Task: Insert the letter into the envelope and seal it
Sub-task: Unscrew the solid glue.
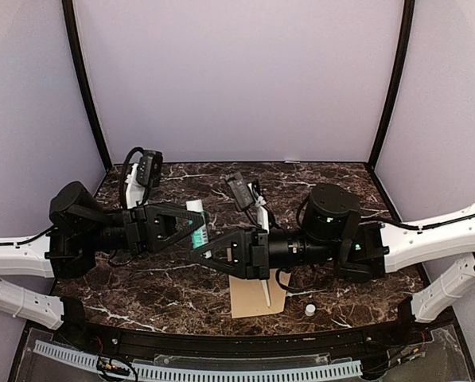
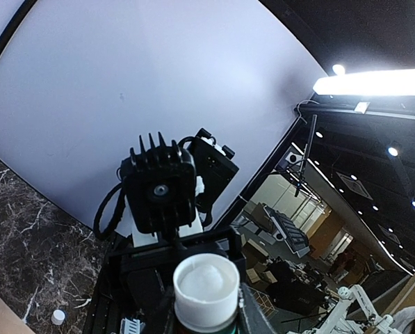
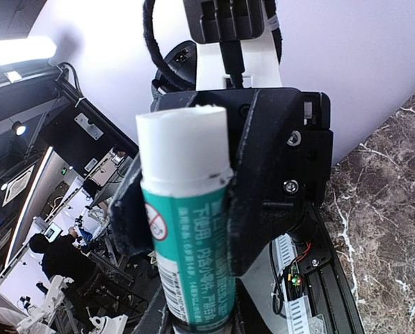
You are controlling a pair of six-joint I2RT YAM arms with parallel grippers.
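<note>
A glue stick [image 1: 197, 225] with a teal label and white neck hangs above the table between both arms. My left gripper [image 1: 196, 221] is shut on its upper body. In the left wrist view the uncapped end [image 2: 206, 282] faces the camera between the fingers of that left gripper [image 2: 206, 309]. My right gripper [image 1: 208, 250] is shut on the stick's base, and in the right wrist view the glue stick [image 3: 193, 243] rises from this right gripper [image 3: 197, 323]. The tan envelope [image 1: 249, 301] lies flat under the right arm. A narrow white strip [image 1: 265, 291] on it looks like the letter's edge.
A small white cap [image 1: 309, 309] lies on the dark marble table [image 1: 142, 302] right of the envelope, and the same cap [image 2: 58, 316] shows in the left wrist view. Purple walls close the back and sides. A cable tray [image 1: 221, 368] runs along the near edge.
</note>
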